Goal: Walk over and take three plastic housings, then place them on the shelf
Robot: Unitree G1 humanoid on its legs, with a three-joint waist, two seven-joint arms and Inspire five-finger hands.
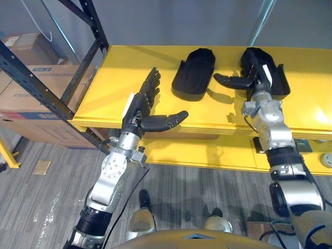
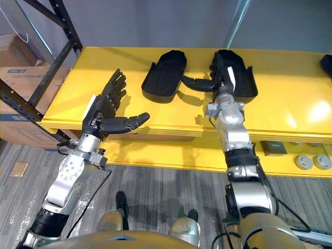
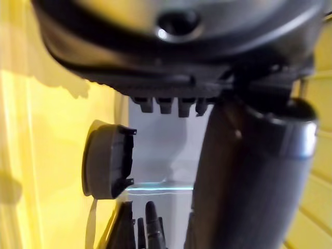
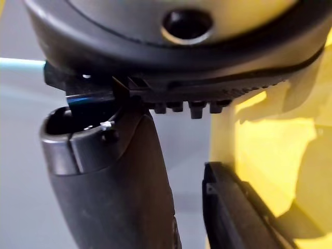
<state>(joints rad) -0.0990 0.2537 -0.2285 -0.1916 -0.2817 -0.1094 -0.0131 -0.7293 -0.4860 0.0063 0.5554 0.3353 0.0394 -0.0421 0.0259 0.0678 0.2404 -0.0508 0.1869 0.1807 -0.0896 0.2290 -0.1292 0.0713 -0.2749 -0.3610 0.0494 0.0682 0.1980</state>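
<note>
Two black plastic housings lie hollow side up on the yellow table [image 1: 119,67]. The left housing [image 1: 194,72] lies free near the table's middle and also shows as the left housing [image 3: 106,166] past my left thumb. My right hand [image 1: 258,78] hovers open above the right housing [image 1: 277,78], fingers straight and thumb pointing left, toward the other housing. The left housing's edge [image 4: 233,207] shows beside the right thumb. My left hand [image 1: 141,106] hovers open above the table's front left part, thumb stretched out, holding nothing.
A dark metal rack [image 1: 78,78] stands to the left of the table, with cardboard boxes [image 1: 31,78] behind it. A dark object [image 2: 328,65] pokes in at the table's far right. A lower yellow ledge [image 2: 290,155] runs under the front edge.
</note>
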